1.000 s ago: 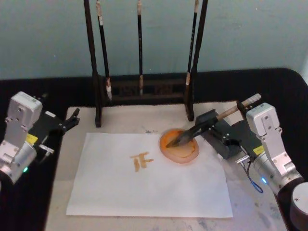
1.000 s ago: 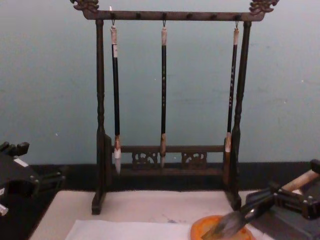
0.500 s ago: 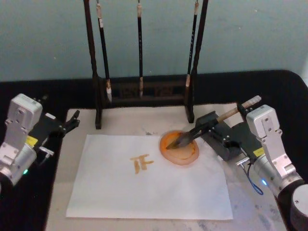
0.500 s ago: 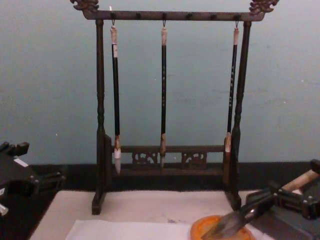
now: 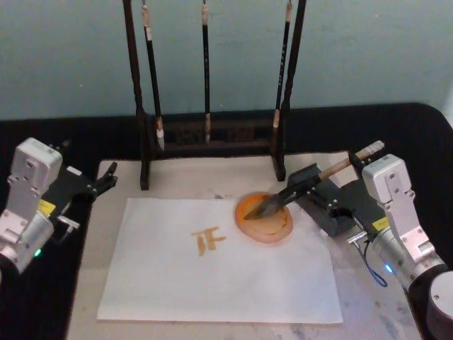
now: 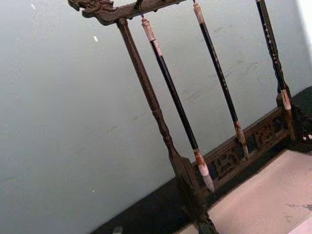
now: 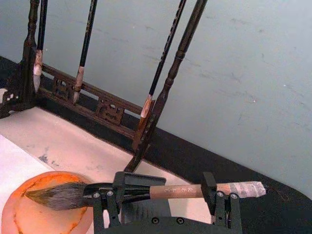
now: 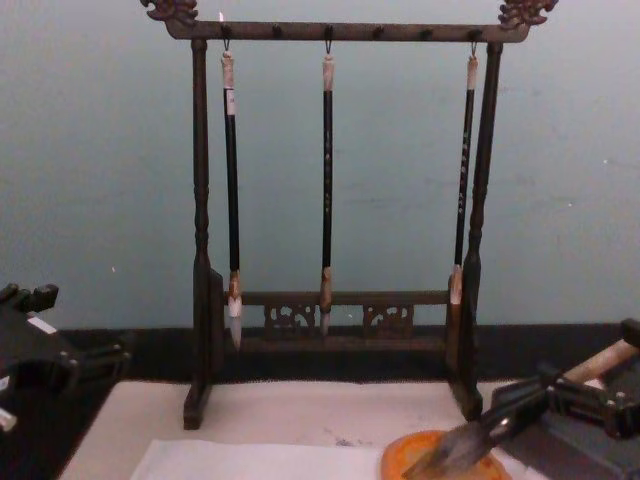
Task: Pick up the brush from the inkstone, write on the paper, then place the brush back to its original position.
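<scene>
The brush (image 5: 341,166) has a pale tan handle and a dark bushy tuft. My right gripper (image 5: 306,180) carries it across its open fingers near the black collar. The brush slopes down to the left, and its tuft lies over the orange inkstone (image 5: 272,225), which sits at the paper's far right corner. In the right wrist view the brush (image 7: 180,190) runs level across my fingers, its tuft over the inkstone (image 7: 29,214). The white paper (image 5: 212,276) lies flat and bears orange strokes (image 5: 209,239). My left gripper (image 5: 105,178) is parked open at the mat's left edge.
A dark wooden brush rack (image 5: 212,138) stands behind the paper with three thin black-handled brushes hanging from it, close behind the inkstone. A beige felt mat (image 5: 177,180) lies under the paper on a black table. A plain wall is behind.
Almost nothing has moved. The brush tuft has stayed at the same height over the inkstone. The left arm has stayed still.
</scene>
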{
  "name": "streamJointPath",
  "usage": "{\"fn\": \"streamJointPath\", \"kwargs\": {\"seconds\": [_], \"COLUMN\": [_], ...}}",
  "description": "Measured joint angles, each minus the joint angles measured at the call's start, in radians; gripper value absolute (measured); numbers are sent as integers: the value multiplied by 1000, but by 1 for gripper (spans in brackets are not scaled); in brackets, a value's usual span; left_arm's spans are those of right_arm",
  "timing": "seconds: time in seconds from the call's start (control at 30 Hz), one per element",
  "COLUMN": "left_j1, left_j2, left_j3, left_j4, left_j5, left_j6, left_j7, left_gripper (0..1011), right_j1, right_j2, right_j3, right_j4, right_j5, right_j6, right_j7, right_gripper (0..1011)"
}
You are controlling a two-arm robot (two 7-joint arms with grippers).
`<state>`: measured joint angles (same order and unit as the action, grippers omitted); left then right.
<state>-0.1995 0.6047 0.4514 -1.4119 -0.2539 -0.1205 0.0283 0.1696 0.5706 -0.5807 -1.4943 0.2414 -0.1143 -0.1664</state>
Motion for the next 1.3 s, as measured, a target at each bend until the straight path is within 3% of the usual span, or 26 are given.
{"fn": "streamJointPath", "kwargs": {"seconds": [1.3], "left_j1": [0], "left_j2": [0], "left_j3": [0], "left_j4": [0], "left_j5": [0], "left_j6": [0], "left_j7": [0], "left_gripper": [1010], "right_j1": [0], "right_j2": [0], "right_j3": [0], "right_j4": [0], "right_j5": [0], "right_j6": [0], "right_j7": [0], "right_gripper": [1000]}}
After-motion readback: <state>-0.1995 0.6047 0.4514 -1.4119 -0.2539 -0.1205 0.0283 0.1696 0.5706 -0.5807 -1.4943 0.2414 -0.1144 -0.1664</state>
